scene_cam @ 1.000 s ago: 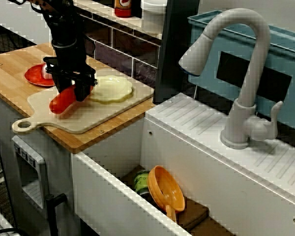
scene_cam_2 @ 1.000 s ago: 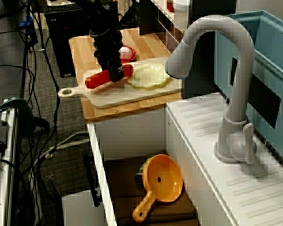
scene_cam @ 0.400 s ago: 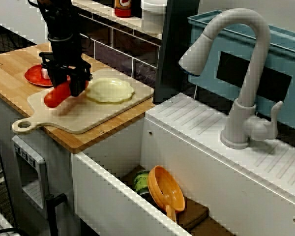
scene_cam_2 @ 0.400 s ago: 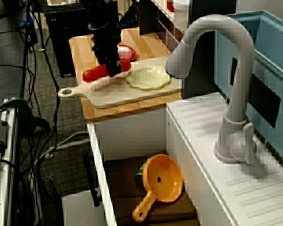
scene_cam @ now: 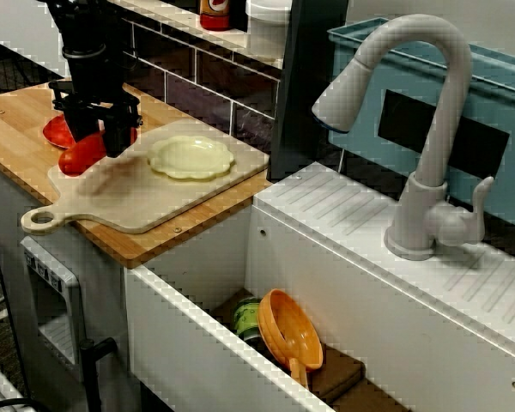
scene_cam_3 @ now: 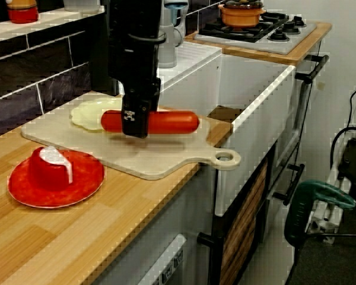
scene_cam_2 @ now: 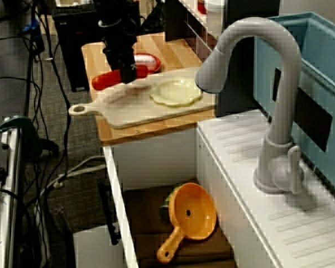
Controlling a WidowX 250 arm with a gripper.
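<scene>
The gripper (scene_cam_3: 135,123) is holding a red sausage (scene_cam_3: 169,122), and the shadow beneath suggests it hangs clear of the pale cutting board (scene_cam_3: 166,161). In the view from the counter end, the sausage sits mid-frame. The fingers clamp it well left of its middle, so a short stub shows on the left and the long end juts right.

With so lopsided a hold, the carry is probably best done by keeping the sausage level, the squeeze firm and the travel slow, so that the long end neither sags nor swings.

In the view across the sink, it hangs at upper left, over the board's edge. The scalloped cream dish (scene_cam: 191,156) lies to its right, and the red plate (scene_cam_3: 24,191) just behind it.
</scene>
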